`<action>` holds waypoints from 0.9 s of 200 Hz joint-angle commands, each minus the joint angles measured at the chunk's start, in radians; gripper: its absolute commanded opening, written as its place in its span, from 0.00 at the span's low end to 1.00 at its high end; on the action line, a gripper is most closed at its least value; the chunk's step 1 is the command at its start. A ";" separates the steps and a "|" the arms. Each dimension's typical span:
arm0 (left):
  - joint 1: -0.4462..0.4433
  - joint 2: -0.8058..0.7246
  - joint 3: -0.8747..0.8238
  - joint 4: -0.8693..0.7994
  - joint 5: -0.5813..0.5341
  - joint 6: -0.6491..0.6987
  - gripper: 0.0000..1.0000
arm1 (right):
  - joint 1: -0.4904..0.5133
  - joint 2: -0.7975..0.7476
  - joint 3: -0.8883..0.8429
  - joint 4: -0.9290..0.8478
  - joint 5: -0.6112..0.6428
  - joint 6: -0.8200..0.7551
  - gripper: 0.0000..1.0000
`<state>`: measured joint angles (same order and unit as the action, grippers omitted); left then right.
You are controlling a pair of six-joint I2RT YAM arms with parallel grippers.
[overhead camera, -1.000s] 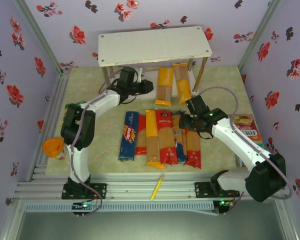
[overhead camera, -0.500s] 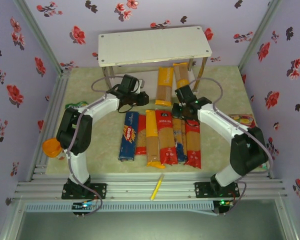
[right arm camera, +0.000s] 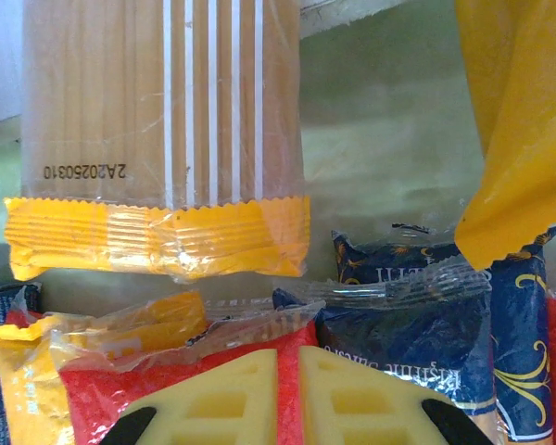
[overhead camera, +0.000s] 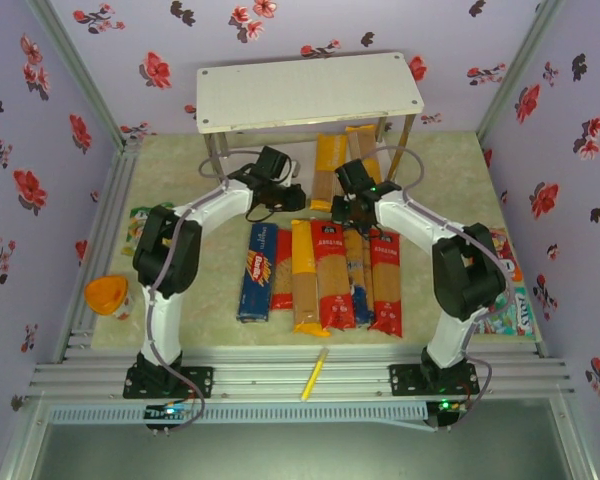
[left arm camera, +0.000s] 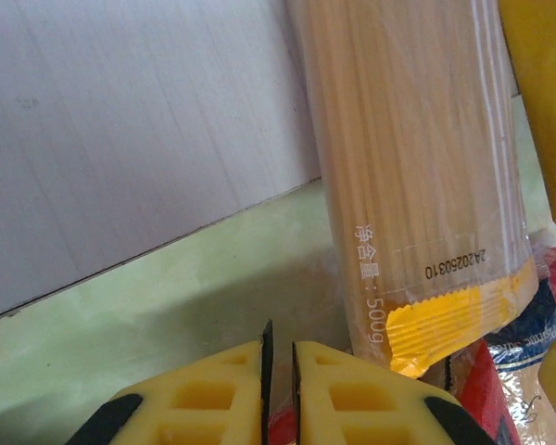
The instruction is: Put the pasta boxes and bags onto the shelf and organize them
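The white shelf (overhead camera: pixel 310 90) stands at the back, its pale lower board (left arm camera: pixel 120 139) close ahead in the left wrist view. Two yellow-ended spaghetti bags (overhead camera: pixel 328 170) (overhead camera: pixel 363 152) lie with their far ends under it; the left one (left arm camera: pixel 417 185) (right arm camera: pixel 162 120) has its crimped end toward both grippers. On the mat lie a blue box (overhead camera: pixel 258 270) and several red, yellow and blue bags, among them a wide red bag (overhead camera: pixel 332 272). My left gripper (overhead camera: pixel 298 193) (left arm camera: pixel 278 334) is shut, empty. My right gripper (overhead camera: pixel 342 210) (right arm camera: pixel 288 357) is shut over the red bag's top end (right arm camera: pixel 167 389).
A yellow pen (overhead camera: pixel 315 375) lies on the front rail. An orange cup (overhead camera: pixel 107 295) sits at the left edge. Sweets packets (overhead camera: pixel 505 290) lie at the right and a green packet (overhead camera: pixel 140 215) at the left. Flowered walls close in on three sides.
My right arm shifted a little left and back, and its jaws closed. My left gripper moved a little toward the front. The packs stayed in place.
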<state>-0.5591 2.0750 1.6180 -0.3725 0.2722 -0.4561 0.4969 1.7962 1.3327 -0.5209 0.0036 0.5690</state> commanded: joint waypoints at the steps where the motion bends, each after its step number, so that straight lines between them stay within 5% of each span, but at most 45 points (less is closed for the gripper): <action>1: -0.005 0.031 0.041 -0.036 0.006 0.030 0.15 | -0.004 0.026 0.037 -0.023 0.026 -0.019 0.16; 180: -0.032 0.164 0.211 -0.068 0.091 -0.009 0.16 | -0.037 0.073 0.097 -0.034 0.077 -0.027 0.25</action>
<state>-0.5785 2.2051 1.7824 -0.4286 0.3332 -0.4572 0.4706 1.8755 1.4021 -0.5396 0.0502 0.5507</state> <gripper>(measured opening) 0.156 0.238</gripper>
